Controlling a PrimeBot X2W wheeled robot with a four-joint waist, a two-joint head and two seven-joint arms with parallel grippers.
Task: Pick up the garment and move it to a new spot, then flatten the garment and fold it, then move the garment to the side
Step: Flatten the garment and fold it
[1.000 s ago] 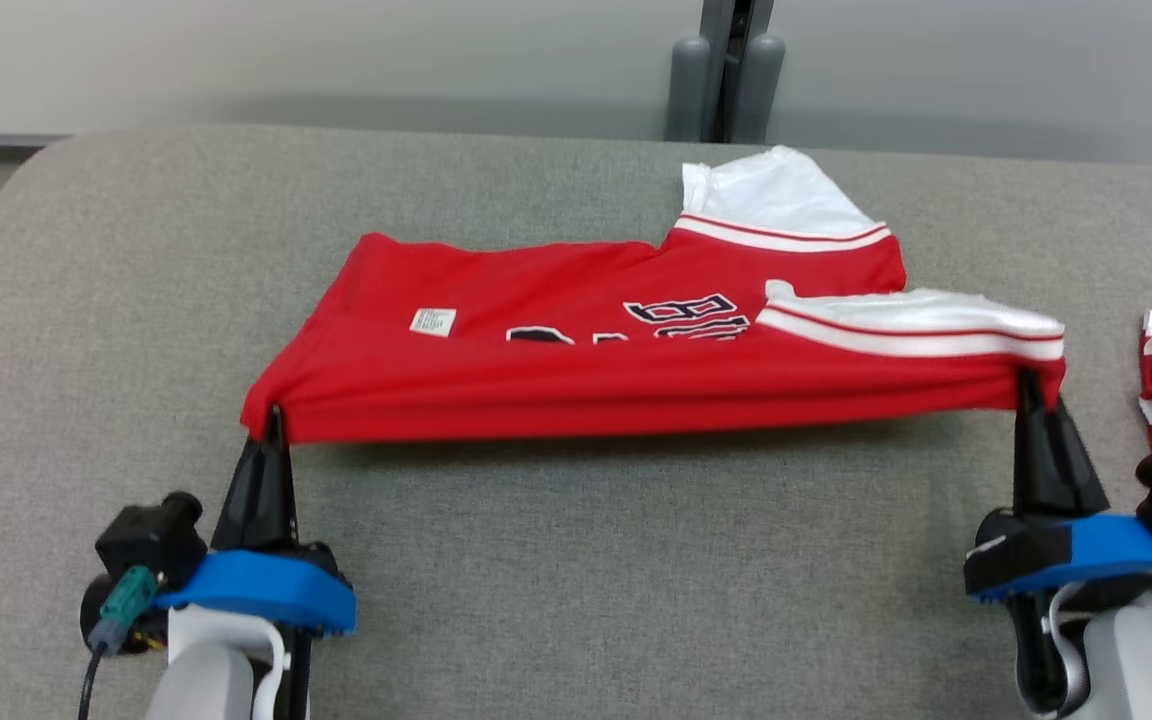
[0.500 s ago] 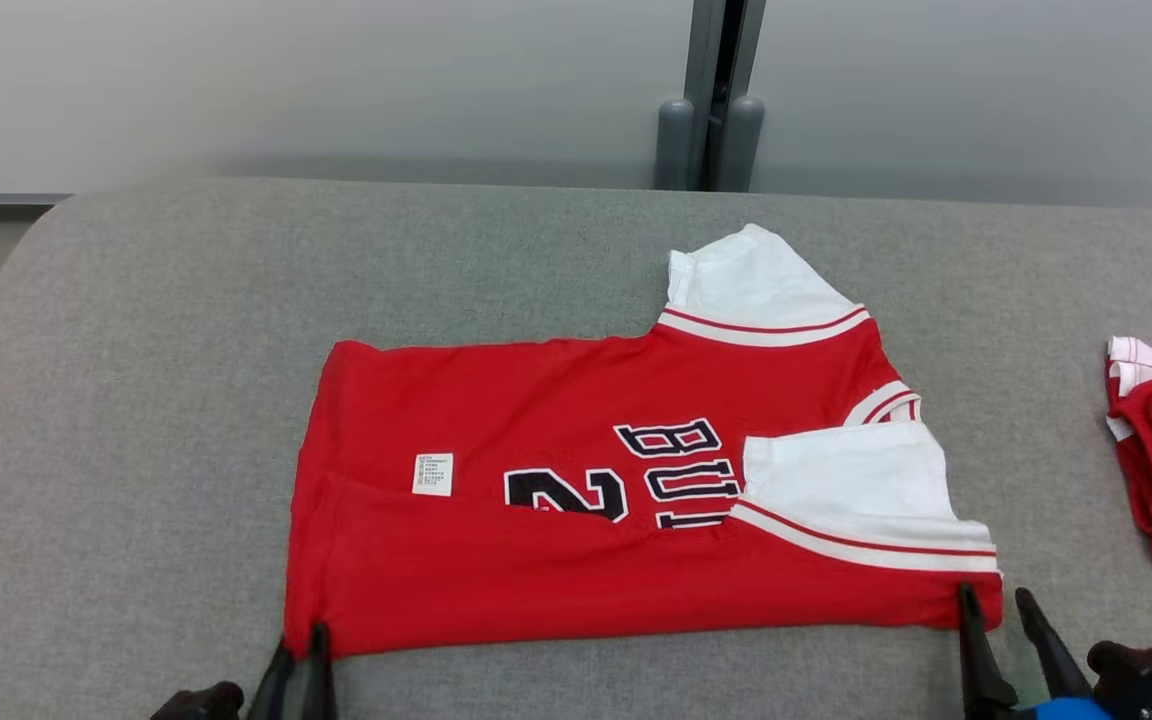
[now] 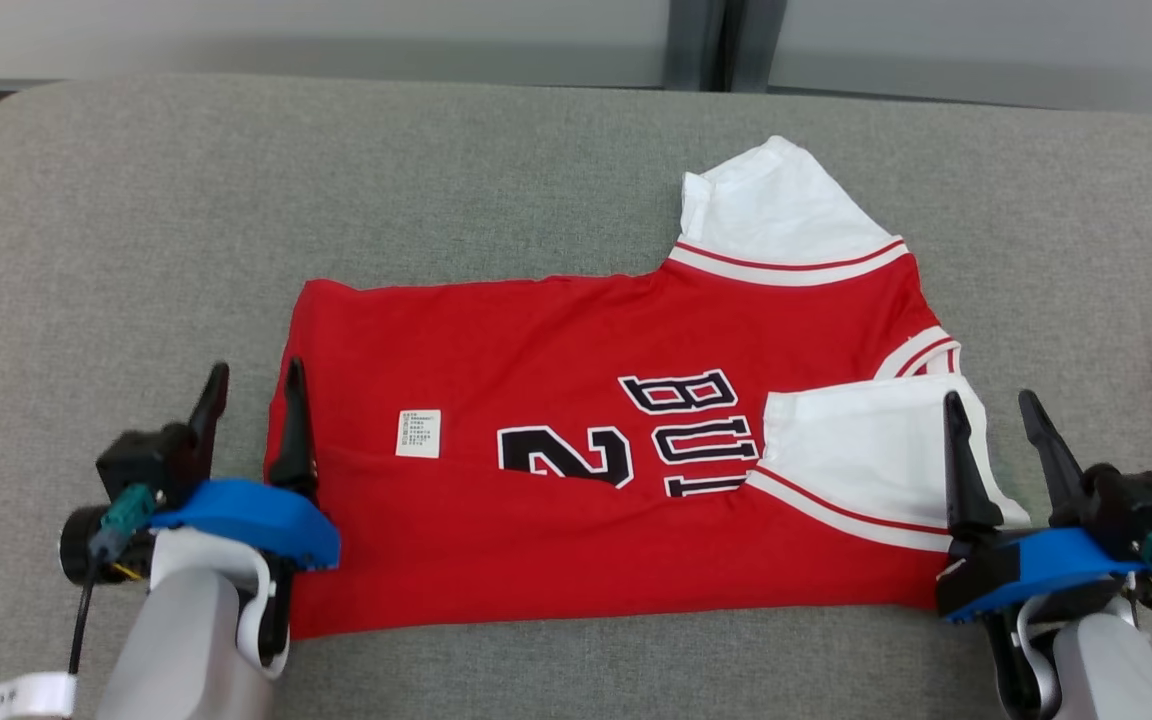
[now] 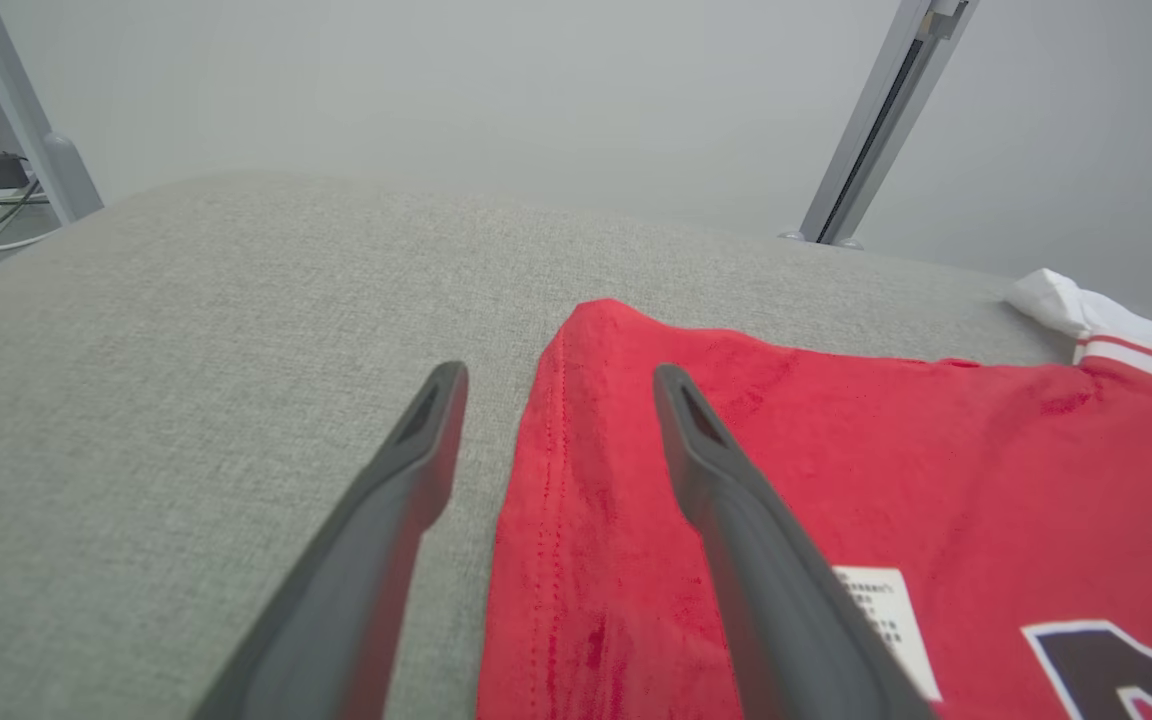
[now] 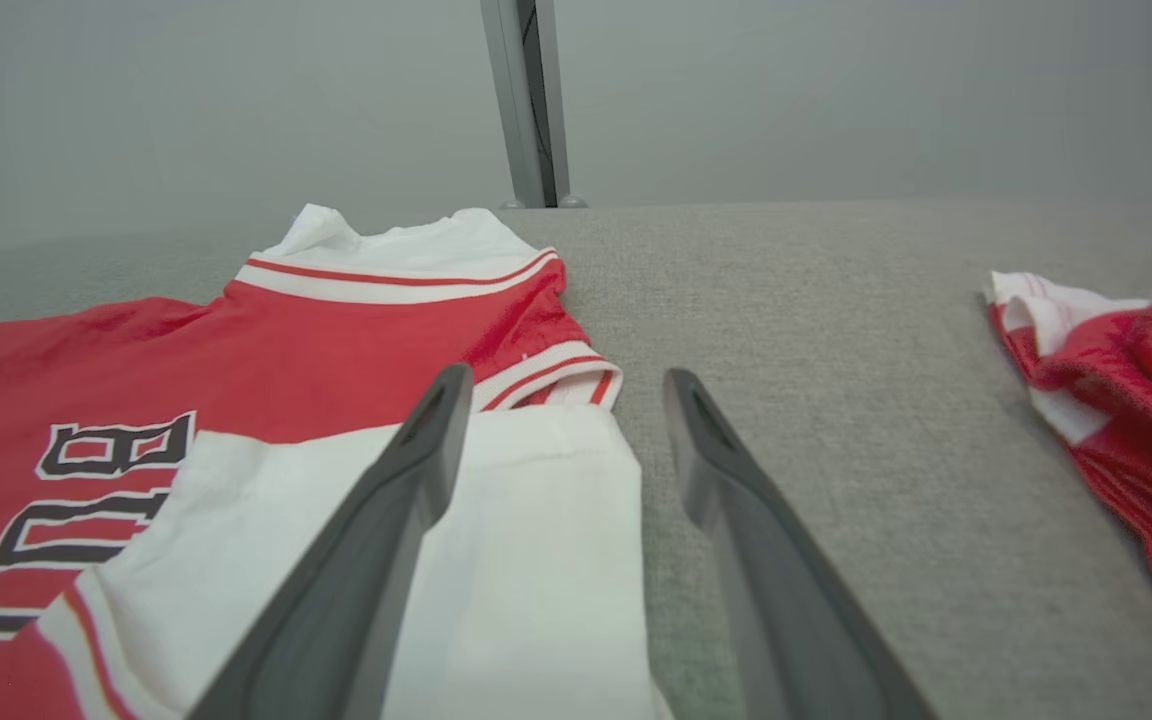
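Head view: garment (image 3: 586, 400) lies flat at the middle of the worktop (image 3: 136, 200), long axis left to right, hem toward the left edge, sleeves toward the right. It is red with white sleeves, a black "2" and letters, near side folded over.

Left wrist view: left hand (image 4: 558, 372) gapes wide, empty, astride the hem.

Right wrist view: right hand (image 5: 567, 374) gapes equally wide, empty, straddling the white sleeve's edge.
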